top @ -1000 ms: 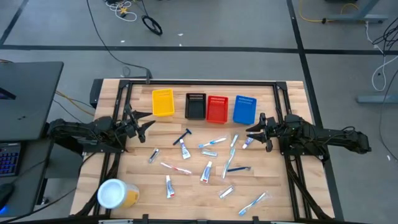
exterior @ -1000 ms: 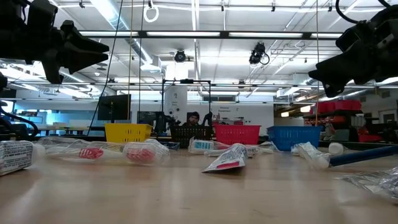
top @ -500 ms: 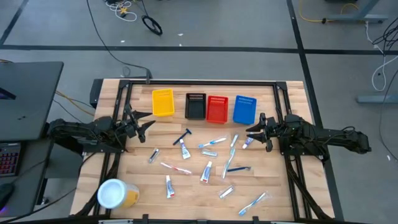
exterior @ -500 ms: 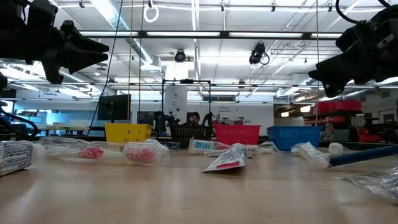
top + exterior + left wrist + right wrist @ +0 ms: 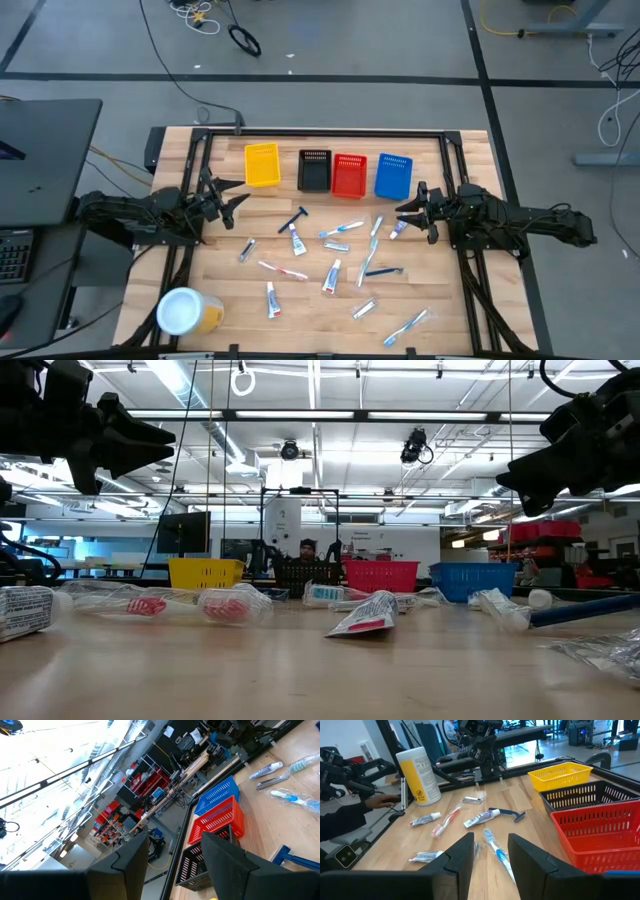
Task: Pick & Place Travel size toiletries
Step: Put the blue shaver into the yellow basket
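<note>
The travel size toiletries point(image 5: 332, 262) lie scattered flat on the middle of the wooden table: white tubes point(image 5: 297, 240), blue-white toothbrushes point(image 5: 343, 230), a dark razor point(image 5: 295, 219), silvery packets point(image 5: 364, 309). My left gripper point(image 5: 232, 197) hovers open above the table's left side, clear of everything. My right gripper point(image 5: 405, 212) hovers open on the right, next to a small tube point(image 5: 399, 229) without touching it. The low view shows both grippers, left point(image 5: 150, 435) and right point(image 5: 520, 475), raised above the table. The right wrist view looks over a razor point(image 5: 507, 813) and a toothbrush point(image 5: 497, 852).
Four small baskets stand in a row along the far edge: yellow point(image 5: 262, 164), black point(image 5: 314, 171), red point(image 5: 349, 176), blue point(image 5: 393, 176). A large white-lidded yellow jar point(image 5: 185, 311) lies at the near left corner. A black frame point(image 5: 320, 133) rims the table. A person point(image 5: 307, 548) sits beyond the far edge.
</note>
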